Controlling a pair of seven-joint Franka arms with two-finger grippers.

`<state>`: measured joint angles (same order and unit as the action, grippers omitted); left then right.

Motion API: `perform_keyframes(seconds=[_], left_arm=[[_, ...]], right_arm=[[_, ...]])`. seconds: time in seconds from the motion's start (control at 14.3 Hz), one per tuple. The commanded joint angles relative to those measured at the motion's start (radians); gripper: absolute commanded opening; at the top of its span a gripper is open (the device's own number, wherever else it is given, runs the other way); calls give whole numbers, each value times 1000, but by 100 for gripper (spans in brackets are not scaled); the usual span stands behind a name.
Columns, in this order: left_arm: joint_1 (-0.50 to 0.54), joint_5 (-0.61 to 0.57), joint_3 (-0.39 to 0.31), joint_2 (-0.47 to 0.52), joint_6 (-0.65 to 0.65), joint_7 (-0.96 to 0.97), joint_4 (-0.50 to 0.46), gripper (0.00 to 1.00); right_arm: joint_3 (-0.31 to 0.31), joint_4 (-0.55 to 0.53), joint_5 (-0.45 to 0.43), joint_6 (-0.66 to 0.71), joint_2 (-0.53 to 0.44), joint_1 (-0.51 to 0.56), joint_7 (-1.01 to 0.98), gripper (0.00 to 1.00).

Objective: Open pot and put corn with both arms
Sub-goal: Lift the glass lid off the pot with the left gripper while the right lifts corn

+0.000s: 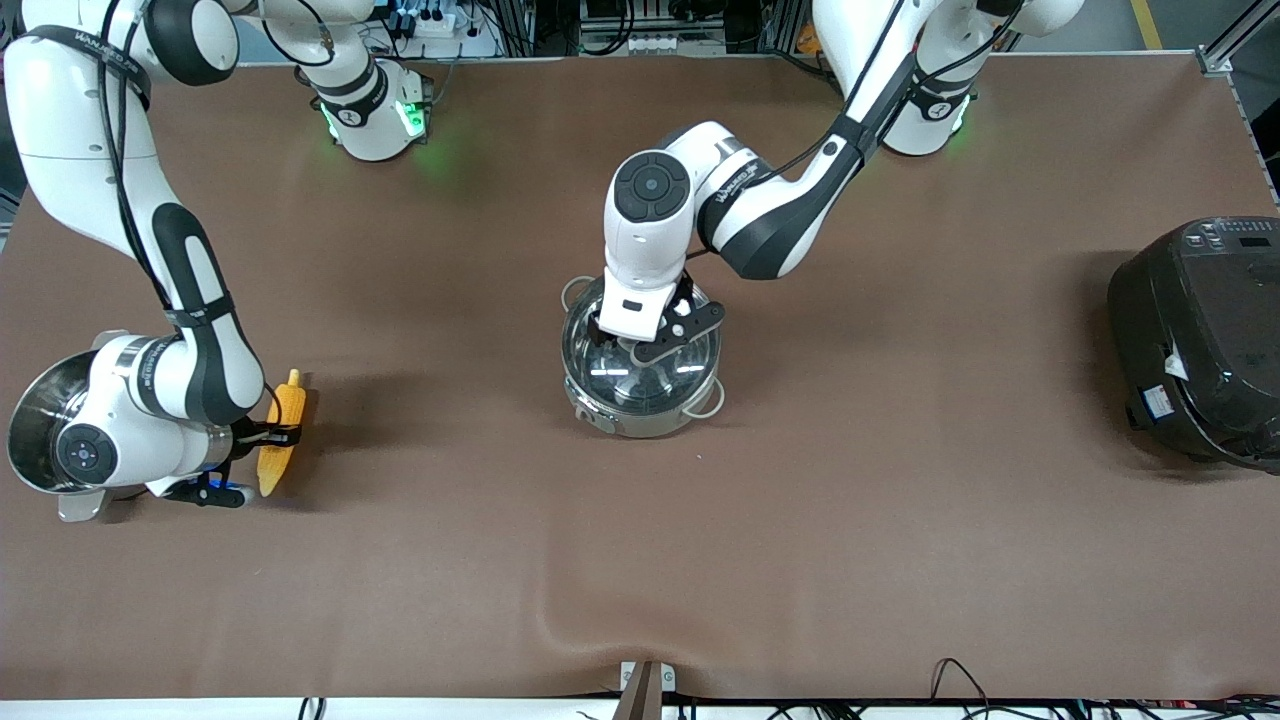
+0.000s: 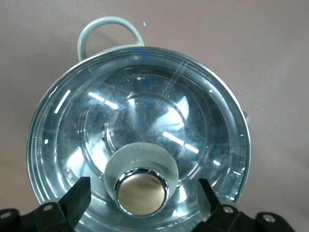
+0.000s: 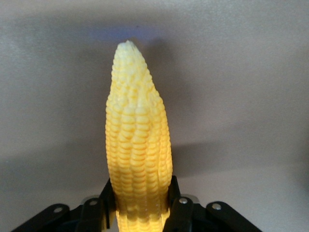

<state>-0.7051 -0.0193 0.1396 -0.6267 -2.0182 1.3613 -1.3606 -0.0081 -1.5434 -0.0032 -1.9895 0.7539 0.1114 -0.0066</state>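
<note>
The pot (image 1: pixel 641 372) is sitting near the middle of the brown bench (image 1: pixel 900 520) with its glass lid (image 2: pixel 140 130) on. The left gripper (image 1: pixel 652 345) is hanging directly over the lid, its fingers (image 2: pixel 77 195) spread wide to either side of the round knob (image 2: pixel 141 189) and touching neither it nor the glass, so it is holding nothing. One pale loop handle (image 2: pixel 107 30) is showing past the rim in the left wrist view.

Toward the right arm's end of the bench, the right gripper (image 1: pixel 272 436) is clamping the corn (image 1: pixel 280 432), its fingers (image 3: pixel 179 210) pressing on both sides of the cob's thick end while the tapered tip is pointing away from the wrist. Whether the cob is resting on the bench or just lifted cannot be told. A steel steamer pot (image 1: pixel 35 430) is sitting beside it, partly hidden under the right arm. A large black cooker (image 1: pixel 1200 340) is standing at the left arm's end of the bench
</note>
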Motion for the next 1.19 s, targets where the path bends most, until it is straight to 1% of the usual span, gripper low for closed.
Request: perform_keyframes(seconds=[0.0,0.07,0.14,0.28,0.35,0.42,0.49,0.63,0.7,0.84,0.91,0.98,1.12], left_arm=[[-13,-25,-9,-24,-2,21,34,79],[-13,-24,-9,-24,-2,22,32,73],[-13,-24,-9,-24,-1,22,31,63],[-14,-25,-9,-24,0,21,29,31],[-14,-25,-9,-24,0,21,29,19],[-14,-24,-9,-24,0,21,29,13],[-14,-24,-9,-22,6,21,29,0],[-11,-27,-9,-10,16,18,28,0],[-1,-27,-9,11,36,18,28,0],[24,-30,-9,82,82,-13,28,0],[41,-31,-9,134,122,-60,23,0],[73,-30,-8,184,188,-147,23,0],[154,-22,-8,283,287,-343,2,0]], right_arm=[[11,11,-12,17,-42,-25,-73,0],[11,11,-12,20,-69,-39,-81,0],[11,11,-12,24,-103,-56,-82,0],[11,11,-12,84,-178,-90,-84,0],[13,17,-12,121,-214,-102,-96,0],[13,23,-11,144,-240,-117,-107,0],[13,34,-11,159,-263,-130,-118,0],[16,40,-6,191,-301,-159,-119,0],[22,39,-1,219,-318,-177,-127,0],[63,40,0,259,-344,-187,-192,0],[98,40,0,261,-356,-187,-194,0],[133,48,-6,258,-360,-191,-194,0],[166,78,2,258,-354,-208,-207,0]])
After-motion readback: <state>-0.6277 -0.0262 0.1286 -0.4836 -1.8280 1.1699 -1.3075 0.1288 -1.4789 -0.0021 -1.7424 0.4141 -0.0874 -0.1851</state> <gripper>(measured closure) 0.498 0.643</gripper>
